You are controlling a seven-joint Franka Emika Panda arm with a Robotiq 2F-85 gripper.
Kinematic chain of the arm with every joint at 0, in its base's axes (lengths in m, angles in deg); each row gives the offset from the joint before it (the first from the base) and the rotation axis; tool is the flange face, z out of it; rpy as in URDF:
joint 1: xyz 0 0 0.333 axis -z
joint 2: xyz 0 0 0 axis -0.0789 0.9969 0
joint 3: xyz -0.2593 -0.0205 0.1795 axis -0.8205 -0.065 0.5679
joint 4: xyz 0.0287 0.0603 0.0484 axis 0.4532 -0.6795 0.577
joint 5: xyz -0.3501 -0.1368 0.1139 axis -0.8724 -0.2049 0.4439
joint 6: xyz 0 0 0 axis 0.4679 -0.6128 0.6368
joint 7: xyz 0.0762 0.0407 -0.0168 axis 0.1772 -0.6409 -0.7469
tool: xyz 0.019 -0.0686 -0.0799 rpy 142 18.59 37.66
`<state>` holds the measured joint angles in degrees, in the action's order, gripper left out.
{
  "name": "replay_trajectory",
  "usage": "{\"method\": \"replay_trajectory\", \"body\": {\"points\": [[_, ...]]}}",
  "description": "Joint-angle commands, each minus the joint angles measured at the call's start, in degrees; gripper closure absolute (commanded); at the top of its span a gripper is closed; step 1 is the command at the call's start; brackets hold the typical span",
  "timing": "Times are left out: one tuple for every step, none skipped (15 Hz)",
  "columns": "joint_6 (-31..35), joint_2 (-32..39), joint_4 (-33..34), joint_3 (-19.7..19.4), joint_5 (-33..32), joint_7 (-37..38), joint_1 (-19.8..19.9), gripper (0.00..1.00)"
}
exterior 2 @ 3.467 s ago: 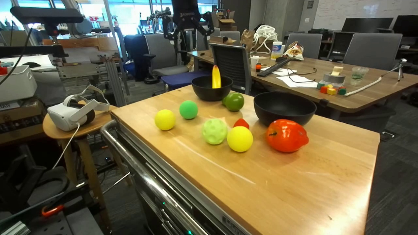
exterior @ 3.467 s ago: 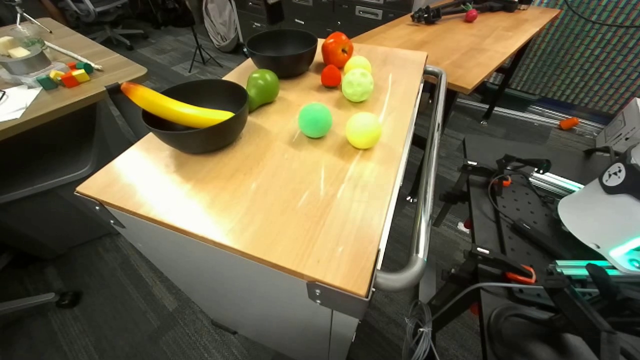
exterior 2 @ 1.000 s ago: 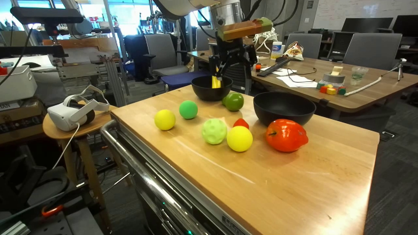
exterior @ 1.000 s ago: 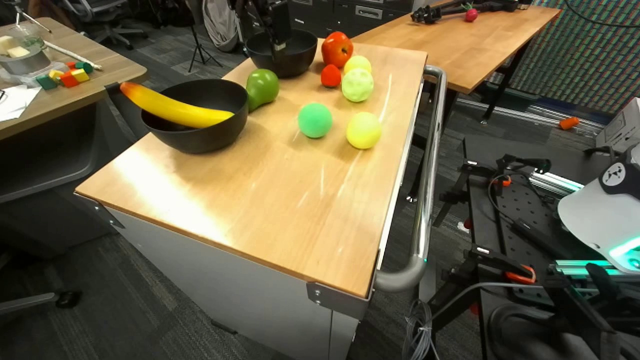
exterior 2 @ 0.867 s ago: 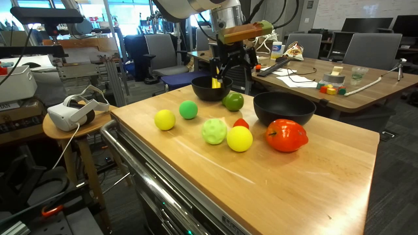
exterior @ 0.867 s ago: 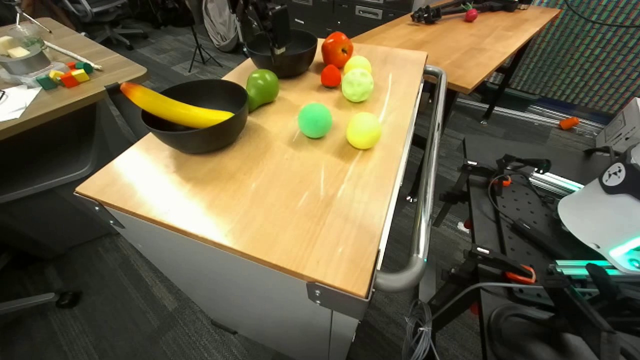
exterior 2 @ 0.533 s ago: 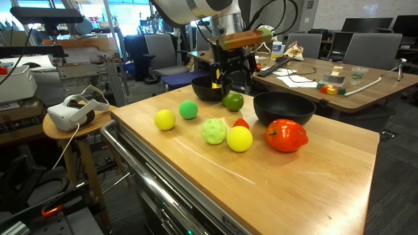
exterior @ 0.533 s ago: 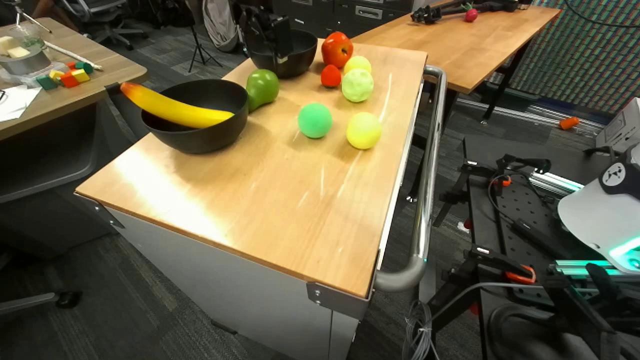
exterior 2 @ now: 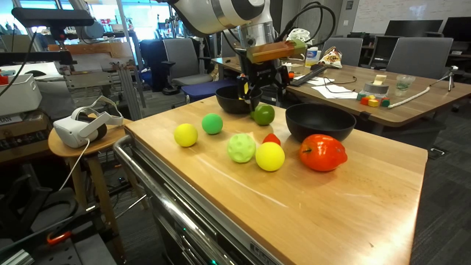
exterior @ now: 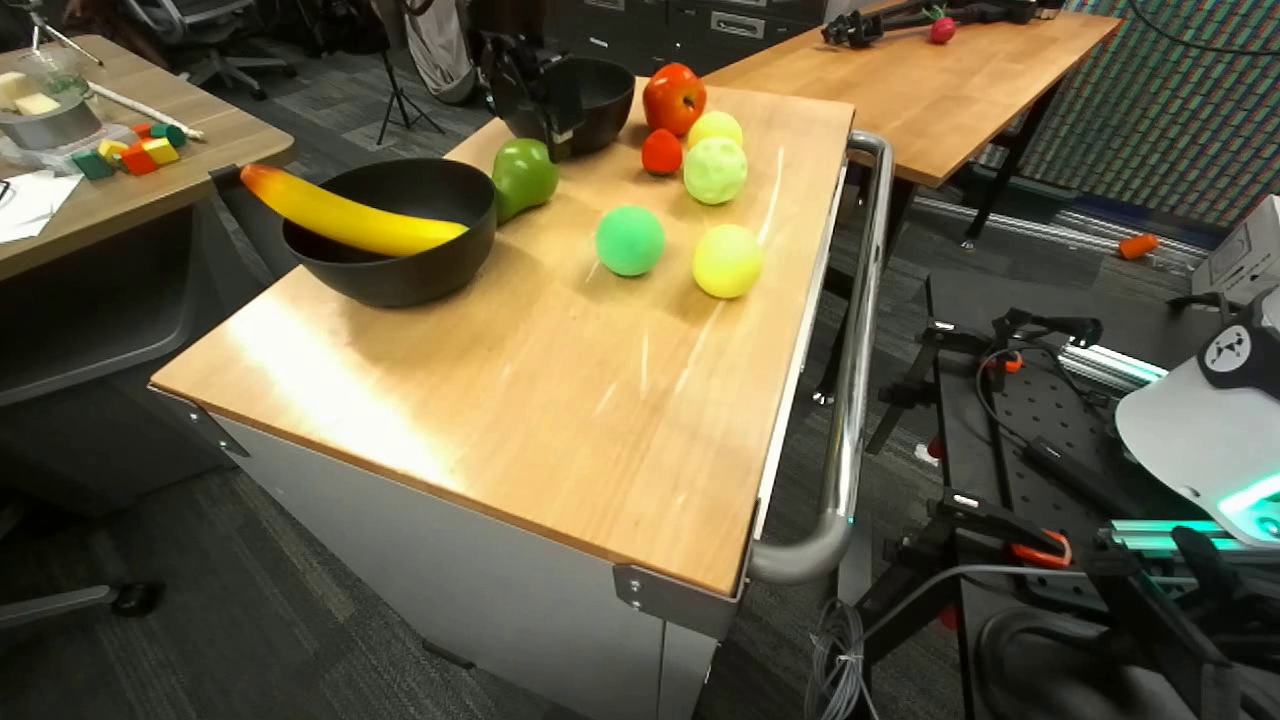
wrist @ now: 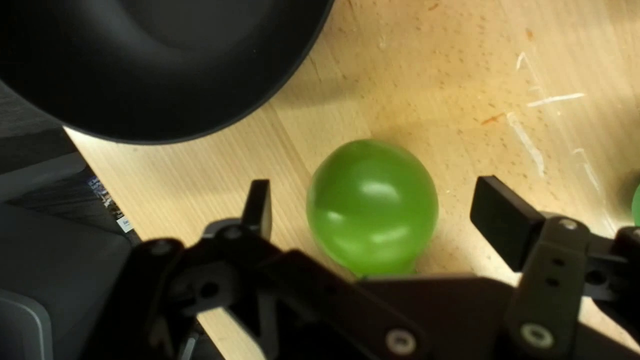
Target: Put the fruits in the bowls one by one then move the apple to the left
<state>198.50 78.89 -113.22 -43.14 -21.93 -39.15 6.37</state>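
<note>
green pear (wrist: 372, 207), plump and glossy with pale highlights, near the gaping gripper (wrist: 375, 202)

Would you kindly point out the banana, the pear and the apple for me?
Banana (exterior: 350, 218): in an exterior view, on the middle of its yellow length.
Pear (wrist: 372, 206): in the wrist view, on its rounded green body.
Apple (exterior 2: 323, 152): in an exterior view, on its glossy red side.

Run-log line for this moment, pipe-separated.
gripper: open, lined up with green pear, nothing held | banana: in black bowl | apple: on tabletop | likely next: grasp pear
</note>
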Motion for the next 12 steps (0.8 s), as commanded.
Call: {"method": "replay_trajectory", "body": {"points": [[0.6, 3.0, 2.9, -0.2, -1.5, 1.4, -0.5, 0.0], [0.5, 3.7, 3.3, -0.2, -1.6, 1.3, -0.5, 0.0], [0.3, 4.4, 3.8, -0.1, -1.7, 1.4, -0.6, 0.0], [0.1, 5.1, 4.2, 0.0, -1.6, 1.3, -0.6, 0.25], [0.0, 5.4, 4.5, 0.1, -1.4, 1.3, -0.5, 0.26], [-0.2, 5.6, 4.7, 0.3, -1.0, 1.0, -0.4, 0.34], [-0.3, 5.8, 4.9, 0.4, -1.0, 1.0, -0.4, 0.42], [-0.7, 6.0, 5.2, 0.5, -0.7, 0.9, -0.3, 0.49], [-0.8, 5.8, 5.4, 0.4, -0.7, 1.0, -0.3, 0.52], [-1.1, 5.5, 5.3, 0.5, -0.5, 1.1, -0.3, 0.52], [-1.7, 4.8, 4.8, 0.4, -0.4, 1.4, -0.3, 0.52], [-2.2, 3.9, 4.3, 0.4, -0.6, 1.5, -0.3, 0.52]]}}
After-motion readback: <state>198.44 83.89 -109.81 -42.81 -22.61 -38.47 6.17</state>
